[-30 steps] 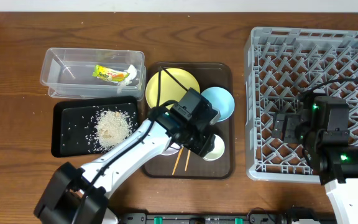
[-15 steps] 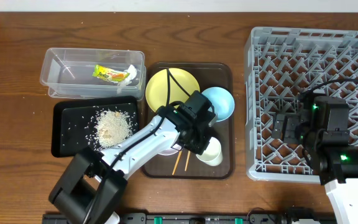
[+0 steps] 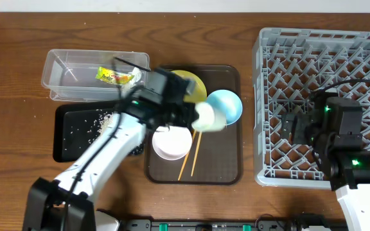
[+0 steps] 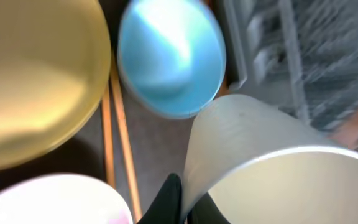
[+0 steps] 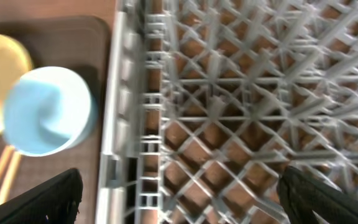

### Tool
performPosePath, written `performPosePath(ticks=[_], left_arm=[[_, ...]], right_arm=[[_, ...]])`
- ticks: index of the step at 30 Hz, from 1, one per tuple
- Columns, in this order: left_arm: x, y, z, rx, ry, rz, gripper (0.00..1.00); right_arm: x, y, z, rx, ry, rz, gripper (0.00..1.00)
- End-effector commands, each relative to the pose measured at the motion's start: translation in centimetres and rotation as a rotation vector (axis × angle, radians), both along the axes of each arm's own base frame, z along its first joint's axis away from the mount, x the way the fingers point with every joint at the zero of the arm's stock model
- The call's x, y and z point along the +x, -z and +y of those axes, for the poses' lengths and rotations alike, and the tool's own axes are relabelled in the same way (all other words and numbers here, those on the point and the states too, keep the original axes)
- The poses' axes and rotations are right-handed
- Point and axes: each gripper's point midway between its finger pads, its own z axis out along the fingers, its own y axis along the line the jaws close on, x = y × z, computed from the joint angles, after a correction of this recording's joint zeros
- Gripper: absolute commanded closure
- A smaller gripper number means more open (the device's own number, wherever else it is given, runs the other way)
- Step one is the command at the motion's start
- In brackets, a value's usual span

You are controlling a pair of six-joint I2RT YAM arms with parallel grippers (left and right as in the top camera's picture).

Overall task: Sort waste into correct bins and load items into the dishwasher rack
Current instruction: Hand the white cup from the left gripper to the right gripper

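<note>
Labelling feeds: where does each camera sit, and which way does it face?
Overhead: above the table, facing straight down; both arms show.
Left wrist: on the left arm, facing down past the left tool at the held cup, blue bowl, yellow plate.
Right wrist: on the right arm, facing down at the rack edge; the open right tool shows.
Shared: blue bowl, all three.

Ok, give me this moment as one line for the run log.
left claw: shut on cup, over brown tray by blue bowl | right claw: open, over dishwasher rack | white bowl, plate, chopsticks on tray
</note>
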Motion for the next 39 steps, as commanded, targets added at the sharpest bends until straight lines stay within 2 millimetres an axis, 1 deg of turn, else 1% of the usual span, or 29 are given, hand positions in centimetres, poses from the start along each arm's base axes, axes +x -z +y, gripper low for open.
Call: performPosePath(ticks=[1,3,5,7,9,14,17,21,25,26,30,31,36,39], left_arm=[[1.0,-2.5,-0.2,-0.199,-0.054,0.101,0.94],[1.9,-3.1,-0.1,-0.276,-0.081,0.141,0.94],[2.1,-4.0,-0.7,-0.364,-0.051,0.173,0.94],[1.8,-4.5,-1.4,-0.424,-0.002,0.193,0.94],[1.2,-4.8,-2.1,-0.479,0.046,0.238,0.94],[-0.5,-5.4,-3.0,-0.561,0.138,0.322,0.94],[-1.1,-5.7,-3.4,-0.576,0.167,0.336,0.94],[-1.9,-5.9,-4.1,-0.585,0.200,0.350,0.94],[-2.9,-6.5,-4.6,-0.613,0.249,0.372,0.94],[-3.1,-6.8,-4.6,-0.626,0.263,0.379,0.94],[-3.6,-7.3,-4.6,-0.652,0.291,0.396,0.94],[-3.6,-7.4,-4.6,-0.655,0.293,0.399,0.94],[-4.0,-7.9,-4.5,-0.679,0.316,0.417,0.94],[-4.1,-8.0,-4.5,-0.683,0.320,0.419,0.94]], right_arm=[[0.1,-1.2,3.6,0.149,-0.157,-0.024,0.01],[-0.5,-1.5,6.4,0.232,-0.319,-0.024,0.01],[-1.5,-1.8,8.9,0.313,-0.486,-0.019,0.01],[-2.5,-1.7,10.6,0.375,-0.612,-0.006,0.01],[-3.2,-1.2,11.7,0.419,-0.690,0.023,0.01],[-3.5,-0.2,13.9,0.479,-0.825,0.048,0.01],[-2.9,-0.6,15.6,0.526,-0.911,0.005,0.01],[-2.1,-2.3,17.9,0.582,-1.048,-0.114,0.01],[-1.2,-3.0,18.9,0.551,-1.104,-0.201,0.01],[-1.0,-3.3,19.0,0.544,-1.118,-0.227,0.02],[-0.9,-4.8,19.5,0.552,-1.175,-0.313,0.11],[-0.9,-5.1,19.5,0.557,-1.186,-0.326,0.14],[-1.2,-5.3,19.6,0.572,-1.201,-0.330,0.20],[-1.2,-5.3,19.6,0.572,-1.201,-0.330,0.20]])
